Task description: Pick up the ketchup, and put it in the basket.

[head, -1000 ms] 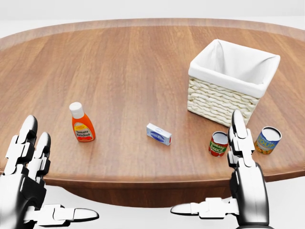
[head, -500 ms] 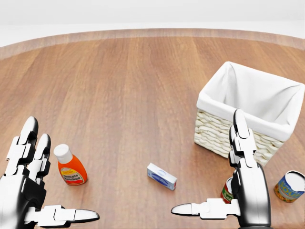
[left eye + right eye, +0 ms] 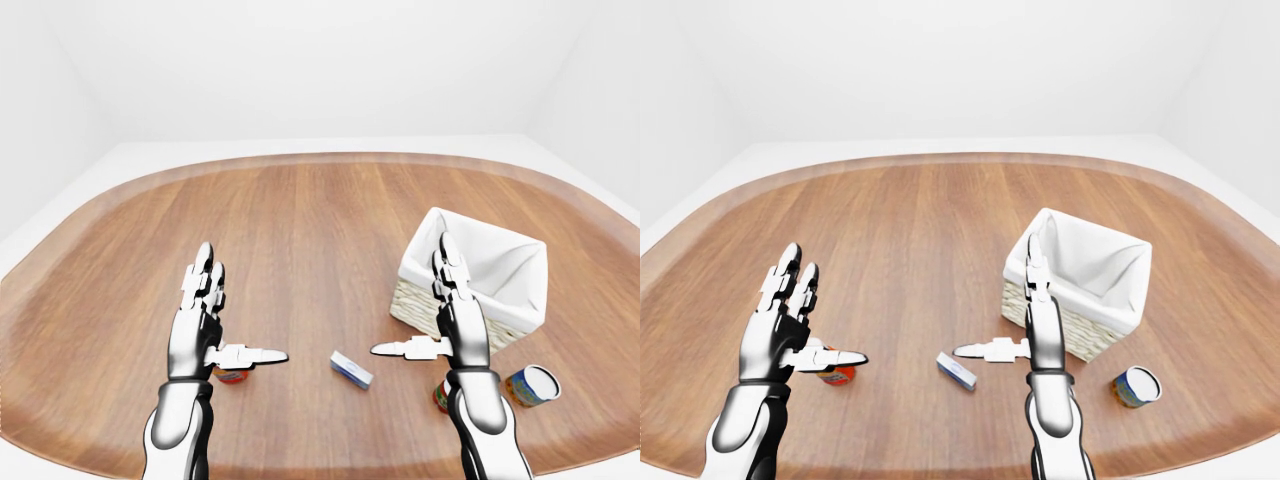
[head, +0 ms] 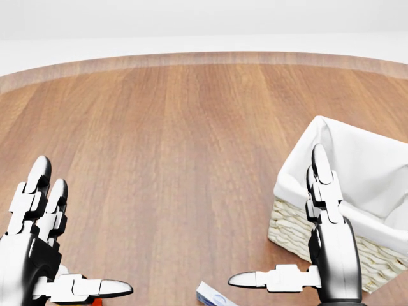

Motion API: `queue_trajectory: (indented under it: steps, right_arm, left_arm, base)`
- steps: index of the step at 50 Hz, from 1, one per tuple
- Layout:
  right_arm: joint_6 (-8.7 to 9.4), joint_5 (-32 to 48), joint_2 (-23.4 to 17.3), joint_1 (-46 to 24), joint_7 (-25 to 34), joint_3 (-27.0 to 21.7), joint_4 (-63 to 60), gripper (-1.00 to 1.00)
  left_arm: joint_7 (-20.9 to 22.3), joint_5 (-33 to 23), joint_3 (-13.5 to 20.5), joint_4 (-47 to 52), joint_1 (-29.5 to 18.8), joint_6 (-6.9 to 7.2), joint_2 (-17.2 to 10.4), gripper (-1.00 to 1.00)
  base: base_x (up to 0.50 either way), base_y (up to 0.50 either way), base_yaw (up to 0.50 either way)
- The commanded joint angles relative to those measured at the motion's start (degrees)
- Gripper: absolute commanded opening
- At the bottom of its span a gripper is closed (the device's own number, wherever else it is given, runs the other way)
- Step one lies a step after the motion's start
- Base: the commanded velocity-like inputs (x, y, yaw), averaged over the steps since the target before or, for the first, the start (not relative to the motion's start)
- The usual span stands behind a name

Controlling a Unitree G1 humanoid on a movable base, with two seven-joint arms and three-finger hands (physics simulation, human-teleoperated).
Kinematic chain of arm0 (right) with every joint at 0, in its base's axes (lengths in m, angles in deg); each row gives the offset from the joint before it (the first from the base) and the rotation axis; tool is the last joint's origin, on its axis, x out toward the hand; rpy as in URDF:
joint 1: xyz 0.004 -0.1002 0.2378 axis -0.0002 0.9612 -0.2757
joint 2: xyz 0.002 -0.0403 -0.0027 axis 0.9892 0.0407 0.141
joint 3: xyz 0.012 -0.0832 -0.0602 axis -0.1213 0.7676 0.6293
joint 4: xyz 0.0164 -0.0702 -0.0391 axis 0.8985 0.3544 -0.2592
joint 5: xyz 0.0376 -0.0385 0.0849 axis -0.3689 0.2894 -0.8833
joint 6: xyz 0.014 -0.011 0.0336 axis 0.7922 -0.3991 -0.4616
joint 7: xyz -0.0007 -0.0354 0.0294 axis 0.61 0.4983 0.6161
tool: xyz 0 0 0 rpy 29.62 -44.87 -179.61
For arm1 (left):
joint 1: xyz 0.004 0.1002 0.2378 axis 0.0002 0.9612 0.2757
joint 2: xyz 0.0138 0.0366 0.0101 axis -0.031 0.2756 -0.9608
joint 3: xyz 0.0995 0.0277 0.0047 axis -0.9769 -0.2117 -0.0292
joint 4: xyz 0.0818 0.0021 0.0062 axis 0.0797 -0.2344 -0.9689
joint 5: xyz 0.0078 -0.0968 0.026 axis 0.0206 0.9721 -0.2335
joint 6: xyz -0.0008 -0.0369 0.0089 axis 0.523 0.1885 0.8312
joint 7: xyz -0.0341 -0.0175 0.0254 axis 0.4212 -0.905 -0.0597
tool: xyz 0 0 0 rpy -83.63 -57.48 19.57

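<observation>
An oval wooden table fills the view. Two robot hands hover with fingers spread: the left hand at 8 o'clock, the right hand at 4 o'clock. The white-lined wicker basket sits at 3 o'clock. The ketchup peeks from beneath the left thumb.

The ketchup is sitting on the wooden table toward the lower left of the right-eye view, showing only as an orange-red bottle body with a pale label; its upper part is lying hidden behind a robot thumb, so whether it is standing upright cannot be told. The basket is resting on the table to the right, well apart from the ketchup. It is standing upright and open-topped, its cream woven walls showing below a white cloth liner that is folding over the rim, one corner turned toward the camera.
</observation>
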Motion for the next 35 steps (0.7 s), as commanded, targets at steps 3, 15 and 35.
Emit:
queue_trajectory:
  steps: [3,15,35]
  right_arm:
    - [-0.03,0.19,0.04,0.24,0.01,0.09,0.03,1.00]
    - [1.45,-0.23,0.22,-0.75,-0.89,-0.02,1.03,1.00]
    - [0.55,-0.29,0.24,-0.61,-0.64,-0.61,1.14,1.00]
  left_arm:
    - [0.08,-0.12,0.08,0.12,0.07,0.00,-0.01,1.00]
    - [-1.49,-1.05,0.59,-0.80,-0.59,-0.69,0.12,1.00]
    - [-0.28,-3.14,5.43,-1.64,1.52,-2.90,0.29,1.00]
  base:
    - [0.50,-0.01,0.00]
    - [0.13,0.00,0.00]
    - [0.00,0.00,0.00]
